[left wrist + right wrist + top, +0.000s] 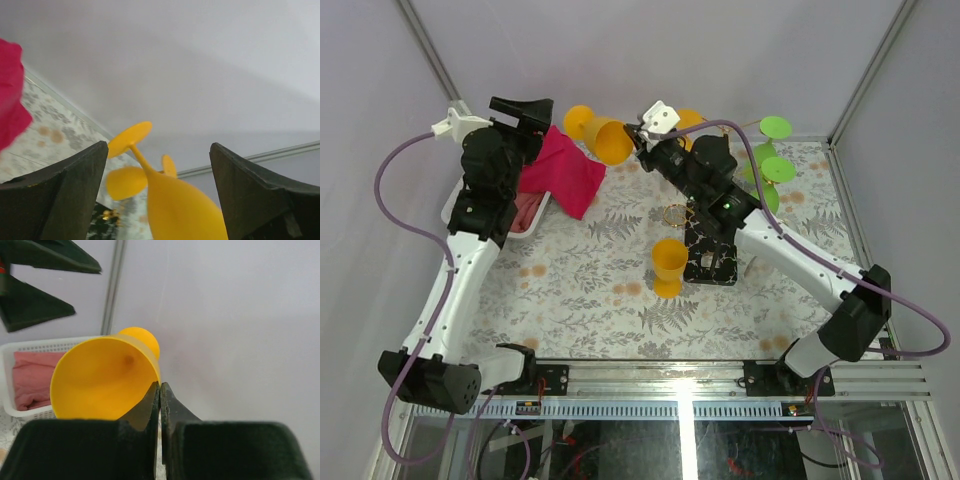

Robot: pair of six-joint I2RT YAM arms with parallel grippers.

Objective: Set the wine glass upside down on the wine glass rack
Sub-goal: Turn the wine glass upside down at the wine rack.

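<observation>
Item under inspection: glass (605,138), opaque yellow, smooth and matte like plastic, with a conical bowl flaring to a thin round rim, a short slim stem and a flat disc foot. It is off the table (580,280), lying on its side in the air beyond the rack (710,262) and to the rack's left, mouth towards the rack, foot away from it. It is not on the rack. The right gripper (638,140) is closed on the rim; its wrist view shows the two dark fingers pinched together over the thin wall of the glass (100,380), one inside the bowl and one outside. The left gripper (535,112), further left of the rack, has its jaws spread wide; its wrist view shows the glass (180,210) between the dark wedge-shaped fingers, touching neither. The rack has a black square base with pale veining and curled gold wire above it; its pole is largely hidden by the right arm. Green glasses (777,168) show flat round feet uppermost on the right side of the rack. A second yellow glass (669,262) stands on the table just left of the rack's base. A bright pink cloth (565,170), soft and creased, lies well left of the rack, over the edge of a white lattice basket (450,207). The table bears a grey leaf print with orange blotches
</observation>
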